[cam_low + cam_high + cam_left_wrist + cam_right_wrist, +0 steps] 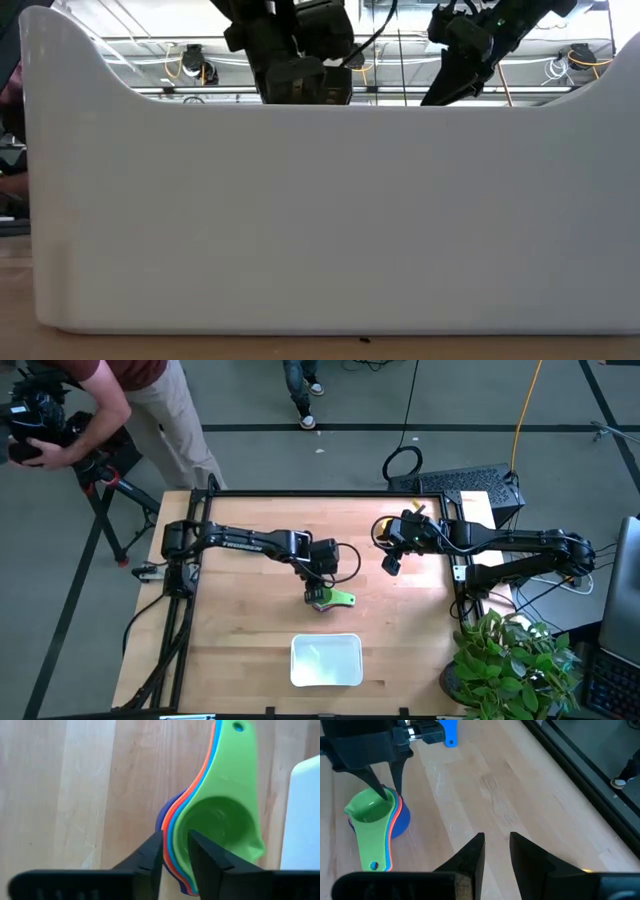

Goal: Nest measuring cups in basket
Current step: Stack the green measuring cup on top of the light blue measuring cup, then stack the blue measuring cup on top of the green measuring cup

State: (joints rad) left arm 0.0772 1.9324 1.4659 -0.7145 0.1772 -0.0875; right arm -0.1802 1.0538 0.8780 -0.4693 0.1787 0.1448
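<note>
Left gripper (175,852) jaws open above the nested measuring cups (215,820) — right gripper (496,851) jaws narrow, empty.

High cam overhead, low cam against basket (320,220), wrist cams close

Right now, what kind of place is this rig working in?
Probably a robotics lab or recording studio: a wooden table on grey floor, a person beside it holding a camera, and cables trailing across the floor.

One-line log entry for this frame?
left gripper: jaws opening above nested cup stack on table | right gripper: empty, raised | basket: empty
</note>
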